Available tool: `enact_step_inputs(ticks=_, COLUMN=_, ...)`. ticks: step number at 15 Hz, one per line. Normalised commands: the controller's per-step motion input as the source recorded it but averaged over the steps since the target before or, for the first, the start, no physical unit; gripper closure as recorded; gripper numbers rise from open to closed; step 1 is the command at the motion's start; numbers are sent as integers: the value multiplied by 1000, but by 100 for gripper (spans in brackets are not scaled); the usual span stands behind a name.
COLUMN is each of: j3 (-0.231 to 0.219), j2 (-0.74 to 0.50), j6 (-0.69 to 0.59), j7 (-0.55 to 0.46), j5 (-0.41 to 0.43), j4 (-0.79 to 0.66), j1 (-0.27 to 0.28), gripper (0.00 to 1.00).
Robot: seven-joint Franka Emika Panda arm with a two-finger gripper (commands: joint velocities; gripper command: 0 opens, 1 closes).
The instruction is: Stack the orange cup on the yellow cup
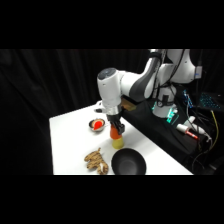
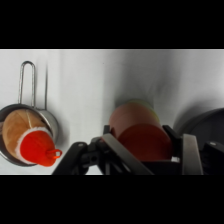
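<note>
In the side view the orange cup (image 1: 115,133) sits on top of the yellow cup (image 1: 118,143), which stands upside down on the white table (image 1: 70,145). My gripper (image 1: 116,128) comes straight down onto the orange cup and is shut on it. From the wrist, the orange cup (image 2: 140,131) fills the space between the two fingers (image 2: 191,155), its closed base facing the camera. Only a thin pale rim beneath it hints at the yellow cup there; the rest is hidden.
A small metal bowl (image 1: 97,124) with red-orange contents (image 2: 35,147) stands just left of the cups. The black bowl (image 1: 129,162) sits close in front, and its edge (image 2: 207,130) shows at the wrist view's right. A tan lumpy piece (image 1: 96,161) lies beside it.
</note>
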Motion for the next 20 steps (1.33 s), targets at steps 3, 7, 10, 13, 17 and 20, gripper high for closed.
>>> enact_step_inputs(ticks=3, j3=78, j2=-165, j6=153, j7=-47, j5=66, j4=-199, j1=-17, gripper=46)
enact_step_inputs(ticks=7, j3=65, j2=-151, j6=106, j7=-51, j5=34, j4=-149, j1=10, gripper=46)
enact_step_inputs(ticks=10, j3=29, j2=-89, j6=111, j7=-93, j5=47, j4=-103, j1=-12, gripper=46)
enact_step_inputs(ticks=13, j3=1, j2=-41, j6=135, j7=-112, j5=38, j4=-53, j1=-37, gripper=3)
enact_step_inputs(ticks=17, j3=-6, j2=-15, j6=125, j7=-140, j5=26, j4=3, j1=-50, gripper=0)
enact_step_inputs(ticks=20, j3=-3, j2=-46, j6=19, j7=-136, j5=2, j4=56, j1=-35, gripper=0)
